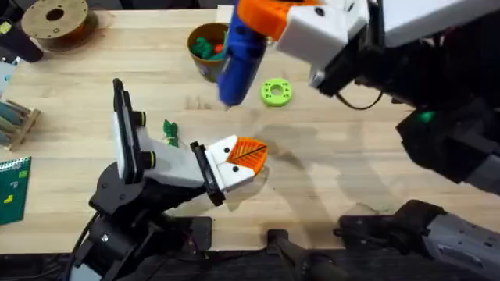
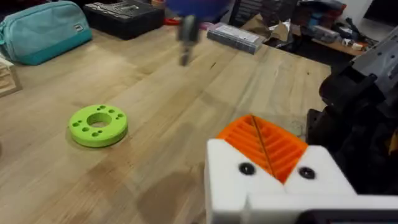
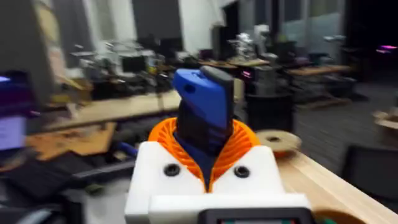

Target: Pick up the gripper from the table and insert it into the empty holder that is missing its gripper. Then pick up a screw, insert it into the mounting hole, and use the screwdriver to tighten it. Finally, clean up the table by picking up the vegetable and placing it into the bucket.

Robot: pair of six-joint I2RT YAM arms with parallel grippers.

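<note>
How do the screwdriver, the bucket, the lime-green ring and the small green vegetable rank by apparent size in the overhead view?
1. Screwdriver, though it is held up near the camera, so it looks enlarged.
2. Bucket, partly hidden behind the screwdriver.
3. Lime-green ring.
4. Vegetable, clearly the smallest.

Bucket (image 1: 205, 48) at table's (image 1: 328, 187) far middle; ring disc (image 1: 276, 92) just right of it; vegetable (image 1: 169, 131) nearer, left of centre; filament spool (image 1: 55, 22) far left.
</note>
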